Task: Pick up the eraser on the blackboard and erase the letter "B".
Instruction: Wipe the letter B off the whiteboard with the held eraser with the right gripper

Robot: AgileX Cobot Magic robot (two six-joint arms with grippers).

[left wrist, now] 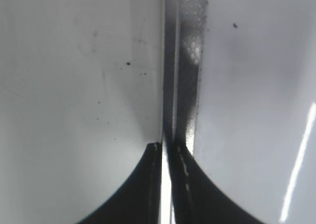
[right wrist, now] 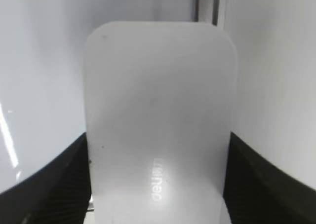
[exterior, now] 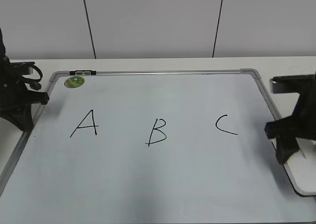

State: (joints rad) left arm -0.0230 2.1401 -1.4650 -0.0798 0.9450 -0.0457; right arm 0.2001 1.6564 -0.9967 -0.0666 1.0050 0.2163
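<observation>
Right claw (right wrist: 158, 184) sits astride the eraser (right wrist: 159, 115), its two dark fingers (right wrist: 59, 184) flanking the white block's long sides and, by the look of the wrist view, touching or very nearly touching it; I judge the claw clamped on the eraser, though the contact lines themselves run off the bottom of the frame. Grey lettering shows on the eraser's top, and the block lies at the right edge of the blackboard (exterior: 158, 184), where the exterior view shows only a white sliver of it below the right arm's dark wrist. Left claw (left wrist: 168, 155) is closed together with nothing in it, poised over the silver frame (left wrist: 190, 61) on the board's left side, well away from the work. Letter "B" (exterior: 157, 131) stands whole in the middle of the board, between the "A" (exterior: 85, 124) and the "C" (exterior: 226, 125), so no wiping has begun. Picking up is therefore the step in hand. Next, the right arm likely needs to lift the eraser clear of the surface, carry it leftward past the "C" without brushing it, then set the felt flat on the "B" and rub across its strokes only.
</observation>
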